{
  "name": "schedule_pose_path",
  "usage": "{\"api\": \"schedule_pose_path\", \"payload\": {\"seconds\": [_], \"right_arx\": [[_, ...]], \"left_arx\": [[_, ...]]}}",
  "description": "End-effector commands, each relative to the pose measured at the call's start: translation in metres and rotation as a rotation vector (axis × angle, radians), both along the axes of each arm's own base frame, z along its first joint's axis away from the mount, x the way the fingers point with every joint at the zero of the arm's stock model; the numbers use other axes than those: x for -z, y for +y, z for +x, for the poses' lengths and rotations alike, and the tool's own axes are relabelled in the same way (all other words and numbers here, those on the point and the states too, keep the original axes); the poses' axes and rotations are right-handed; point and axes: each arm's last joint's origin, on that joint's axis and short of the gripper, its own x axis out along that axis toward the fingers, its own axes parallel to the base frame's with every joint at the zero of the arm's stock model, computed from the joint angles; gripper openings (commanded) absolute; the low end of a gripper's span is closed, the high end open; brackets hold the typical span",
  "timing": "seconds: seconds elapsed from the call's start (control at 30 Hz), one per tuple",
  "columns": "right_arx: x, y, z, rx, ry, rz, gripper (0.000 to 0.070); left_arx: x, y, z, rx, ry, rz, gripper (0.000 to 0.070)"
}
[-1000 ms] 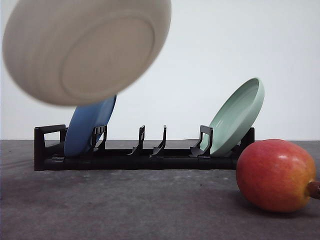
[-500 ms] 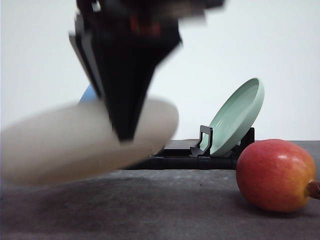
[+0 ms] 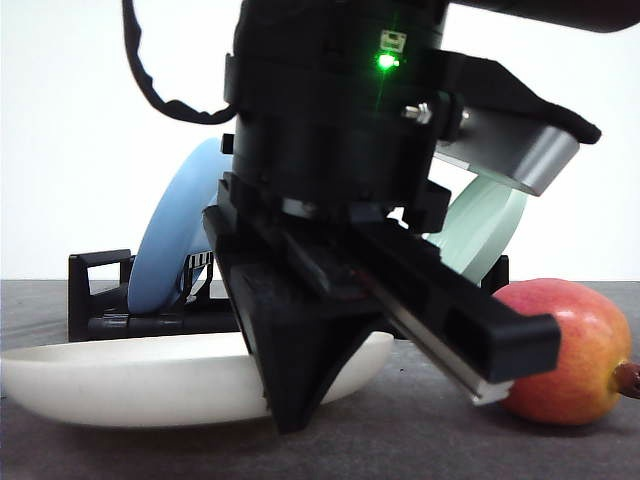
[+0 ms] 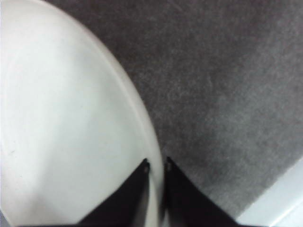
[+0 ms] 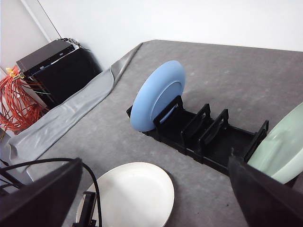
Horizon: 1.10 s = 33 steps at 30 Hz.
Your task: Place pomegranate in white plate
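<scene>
Fingers of the left gripper [image 4: 155,166] pinch the white plate's [image 4: 61,123] rim, pomegranate [image 3: 575,350] lying apart.

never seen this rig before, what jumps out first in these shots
The left gripper looms black in the front view's foreground, pinching the rim of the white plate, which sits low on the grey table. To its right lies the pomegranate; behind stands a black rack holding a blue plate.
</scene>
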Motion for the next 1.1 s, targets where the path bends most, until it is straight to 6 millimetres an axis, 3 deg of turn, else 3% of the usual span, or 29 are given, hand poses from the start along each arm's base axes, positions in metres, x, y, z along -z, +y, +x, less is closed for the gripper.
{"api": "schedule_pose_path", "payload": {"seconds": [0.0, 0.1, 0.3, 0.5, 0.67, 0.9, 1.07], "right_arx": [[-0.005, 0.001, 0.0, -0.004, -0.014, 0.003, 0.063], [-0.004, 0.001, 0.0, -0.005, -0.011, 0.003, 0.063], [-0.003, 0.001, 0.0, -0.011, -0.001, 0.001, 0.063], [0.004, 0.009, 0.006, -0.06, 0.072, -0.01, 0.063], [0.02, 0.02, 0.019, -0.048, 0.219, -0.08, 0.063], [0.051, 0.034, 0.042, 0.01, 0.447, -0.235, 0.063], [0.072, 0.043, 0.059, 0.016, 0.585, -0.319, 0.0632]], "left_arx": [[0.004, -0.005, -0.003, -0.013, 0.001, -0.007, 0.0207], [0.004, -0.003, -0.001, -0.038, 0.001, -0.005, 0.0382], [0.0, -0.002, 0.0, -0.084, -0.005, -0.028, 0.056], [-0.024, 0.007, -0.003, -0.117, -0.018, -0.094, 0.0561], [-0.063, 0.026, -0.007, -0.142, -0.039, -0.211, 0.0557], [-0.125, 0.068, -0.017, -0.176, -0.084, -0.453, 0.0556], [-0.148, 0.107, -0.027, -0.189, -0.115, -0.601, 0.0555]]}}
